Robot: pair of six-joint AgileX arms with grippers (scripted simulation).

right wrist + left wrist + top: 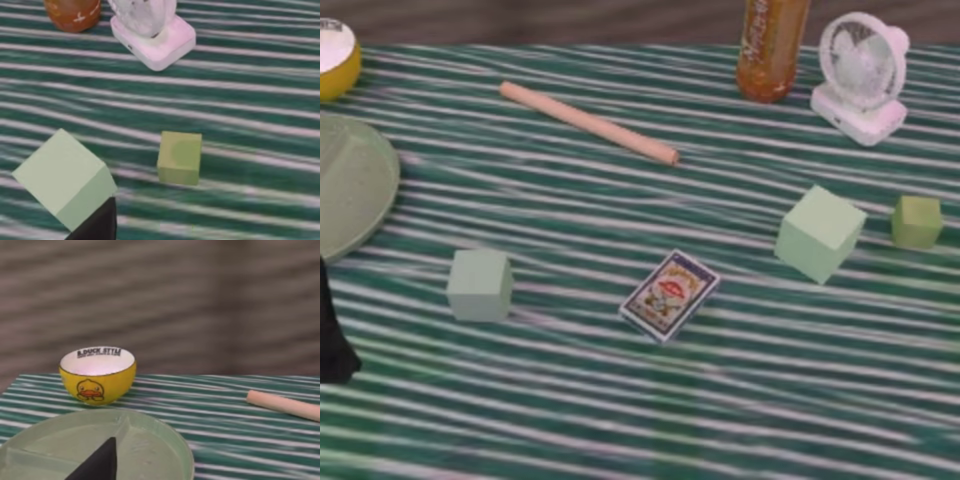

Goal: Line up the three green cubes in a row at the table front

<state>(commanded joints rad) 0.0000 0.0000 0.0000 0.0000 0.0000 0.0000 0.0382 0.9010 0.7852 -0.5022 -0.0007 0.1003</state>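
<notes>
Across the striped worktop (pixel 620 420), the three green cubes sit scattered and well apart from any row: the medium pale mint cube (pixel 480 285) lies toward the left, while the large pale mint cube (pixel 820 233) and the small olive-green cube (pixel 917 221) rest near each other at the right, none of them yet brought to the front edge. Judging by this spread, the work is at its opening step, with a first cube still to be approached and grasped. The right wrist view looks down on the large cube and the olive one, a dark fingertip (pixel 95 222) showing just beside the large cube, so the right pincer seems poised above that pair; whether its fingers are apart or together cannot be told. The left pincer (pixel 335 340) is at the worktop's left edge, over the round plate (pixel 165 450), its fingers likewise impossible to read. A next move would call for descending squarely over one cube.
</notes>
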